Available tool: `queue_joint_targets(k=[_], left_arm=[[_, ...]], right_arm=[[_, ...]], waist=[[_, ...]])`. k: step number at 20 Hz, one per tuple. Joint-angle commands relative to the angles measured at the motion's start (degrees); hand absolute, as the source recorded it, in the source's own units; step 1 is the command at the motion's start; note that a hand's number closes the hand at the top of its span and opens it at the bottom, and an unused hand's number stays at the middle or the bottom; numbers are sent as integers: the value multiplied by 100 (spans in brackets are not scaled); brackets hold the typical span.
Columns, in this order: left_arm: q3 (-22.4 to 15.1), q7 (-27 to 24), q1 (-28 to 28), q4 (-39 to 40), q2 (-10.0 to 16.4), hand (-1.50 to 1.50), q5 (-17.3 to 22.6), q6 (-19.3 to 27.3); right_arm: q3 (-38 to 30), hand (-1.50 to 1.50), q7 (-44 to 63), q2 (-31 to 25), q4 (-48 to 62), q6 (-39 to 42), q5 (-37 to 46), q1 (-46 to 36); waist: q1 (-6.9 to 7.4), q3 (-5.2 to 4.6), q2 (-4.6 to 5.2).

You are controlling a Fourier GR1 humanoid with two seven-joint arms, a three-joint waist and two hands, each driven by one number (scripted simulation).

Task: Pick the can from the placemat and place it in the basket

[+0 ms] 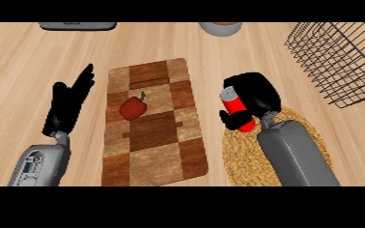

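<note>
Fingers (pixel 246 83) of the right hand (pixel 260 95) clasp the can (pixel 235 109) outside the basket (pixel 329 53); left hand (pixel 68 106) fingers straight.

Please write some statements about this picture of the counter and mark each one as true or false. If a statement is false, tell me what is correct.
1. The right hand is curled round the red can. True.
2. The can is already inside the wire basket. False: it is in the right hand at the round woven placemat, to the left of the basket.
3. A red pepper lies on the wooden board. True.
4. The left hand holds the pepper. False: it is open with straight fingers, left of the board, and holds nothing.
5. The board lies to the right of the placemat. False: it lies to its left.
</note>
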Motion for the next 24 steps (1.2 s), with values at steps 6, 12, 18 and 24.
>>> queue_joint_targets(k=[6,12,18,24], left_arm=[[97,-46,64,47,90,0,26,-59],[48,314,1,-165,-4,0,-43,76],[-100,222,61,-161,-183,0,-149,135],[76,34,-226,148,-55,0,-155,108]], right_arm=[[-1177,150,733,685,-1581,161,-1864,-554],[-2175,150,2156,412,-2562,1041,-2576,-1721],[-2834,150,3462,-2,-2363,1477,-3134,-3296],[-3091,150,3496,-716,-1230,1127,-3000,-4177]], waist=[[-104,6,-42],[-97,5,-36],[-55,3,-32],[-34,1,-1]])
